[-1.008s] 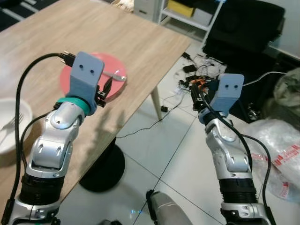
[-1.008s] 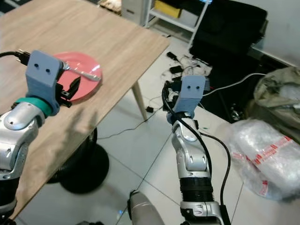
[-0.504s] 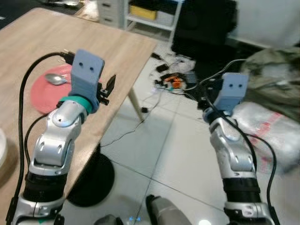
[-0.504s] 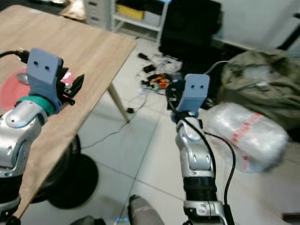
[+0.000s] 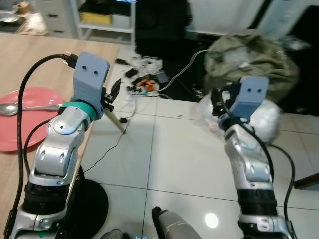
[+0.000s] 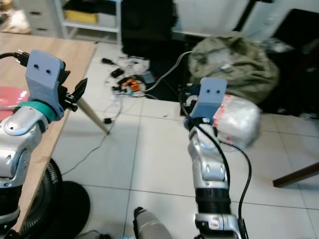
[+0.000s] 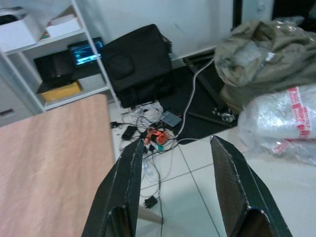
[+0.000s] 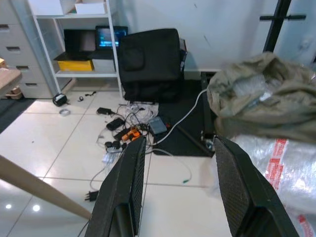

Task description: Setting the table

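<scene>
A pink plate (image 5: 25,124) lies on the wooden table (image 5: 45,59) at my left, with a metal spoon (image 5: 15,107) resting across it. My left gripper (image 7: 176,143) is raised over the table's right edge, to the right of the plate, open with nothing between its fingers (image 5: 113,89). My right gripper (image 8: 180,140) is held up over the tiled floor, well away from the table, also open and holding nothing.
Ahead on the floor lie a tangle of cables (image 5: 147,79), a black bag (image 8: 150,61), an olive sack (image 5: 249,55) and a plastic-wrapped bundle (image 8: 286,168). A white shelf unit (image 8: 79,49) stands at the back left. A fan's black round base (image 5: 94,201) sits near my left side.
The whole view has swung to the right: the plate and table slid to the left edge, the white bowl left the picture, and more floor and bags came in. Both grippers stay open.
</scene>
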`<state>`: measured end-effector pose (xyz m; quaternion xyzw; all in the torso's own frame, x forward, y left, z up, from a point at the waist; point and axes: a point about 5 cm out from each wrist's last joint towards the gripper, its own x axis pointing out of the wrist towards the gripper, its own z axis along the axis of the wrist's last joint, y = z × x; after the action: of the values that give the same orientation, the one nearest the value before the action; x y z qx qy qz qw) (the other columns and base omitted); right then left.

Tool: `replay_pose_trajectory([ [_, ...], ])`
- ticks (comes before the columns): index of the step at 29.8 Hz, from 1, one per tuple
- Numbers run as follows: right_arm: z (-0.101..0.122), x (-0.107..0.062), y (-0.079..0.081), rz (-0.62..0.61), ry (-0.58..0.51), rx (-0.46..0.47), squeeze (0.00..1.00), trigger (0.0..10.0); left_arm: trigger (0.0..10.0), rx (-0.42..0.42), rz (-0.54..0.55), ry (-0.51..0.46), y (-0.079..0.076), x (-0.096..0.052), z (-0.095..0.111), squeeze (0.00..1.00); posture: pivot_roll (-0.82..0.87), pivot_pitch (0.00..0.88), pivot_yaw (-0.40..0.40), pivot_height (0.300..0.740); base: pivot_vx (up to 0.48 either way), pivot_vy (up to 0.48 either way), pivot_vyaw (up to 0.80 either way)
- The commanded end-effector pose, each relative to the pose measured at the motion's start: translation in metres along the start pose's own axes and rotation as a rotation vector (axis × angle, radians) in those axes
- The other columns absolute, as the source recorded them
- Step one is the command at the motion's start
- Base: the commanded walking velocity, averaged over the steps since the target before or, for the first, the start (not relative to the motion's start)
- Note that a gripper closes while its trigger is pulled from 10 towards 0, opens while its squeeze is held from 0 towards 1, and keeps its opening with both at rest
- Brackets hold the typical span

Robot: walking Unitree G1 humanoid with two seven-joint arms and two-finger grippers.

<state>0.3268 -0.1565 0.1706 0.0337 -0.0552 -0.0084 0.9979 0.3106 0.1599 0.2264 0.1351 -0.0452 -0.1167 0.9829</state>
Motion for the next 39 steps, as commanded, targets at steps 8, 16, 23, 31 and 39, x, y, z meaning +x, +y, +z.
replay_pose_trajectory([
  [8,-0.0046,-0.0007,-0.0046,-0.013,0.018,-0.003,0.00,10.0,10.0,0.001,-0.010,0.007,-0.0021,0.0014,-0.0048,0.00,-0.09,0.046,0.035,0.740,0.000,0.000,-0.80],
  [16,-0.0048,-0.0007,-0.0043,-0.012,0.018,-0.005,0.00,10.0,10.0,-0.001,-0.010,0.008,-0.0022,0.0015,-0.0058,0.00,-0.09,0.047,0.035,0.740,0.000,0.000,-0.80],
  [23,-0.0054,-0.0011,-0.0046,-0.014,0.020,-0.006,0.00,10.0,10.0,-0.003,-0.009,0.009,-0.0016,0.0015,-0.0066,0.00,-0.09,0.052,0.037,0.740,0.000,0.000,-0.80],
  [31,-0.0061,-0.0017,-0.0045,-0.015,0.023,-0.007,0.00,10.0,10.0,-0.011,-0.005,0.014,-0.0011,0.0013,-0.0074,0.00,-0.09,0.056,0.037,0.740,0.000,0.000,-0.80],
  [39,-0.0064,-0.0020,-0.0046,-0.016,0.025,-0.006,0.00,10.0,10.0,-0.047,-0.006,0.021,-0.0018,0.0008,-0.0092,0.00,-0.09,0.058,0.037,0.740,0.000,0.000,-0.80],
])
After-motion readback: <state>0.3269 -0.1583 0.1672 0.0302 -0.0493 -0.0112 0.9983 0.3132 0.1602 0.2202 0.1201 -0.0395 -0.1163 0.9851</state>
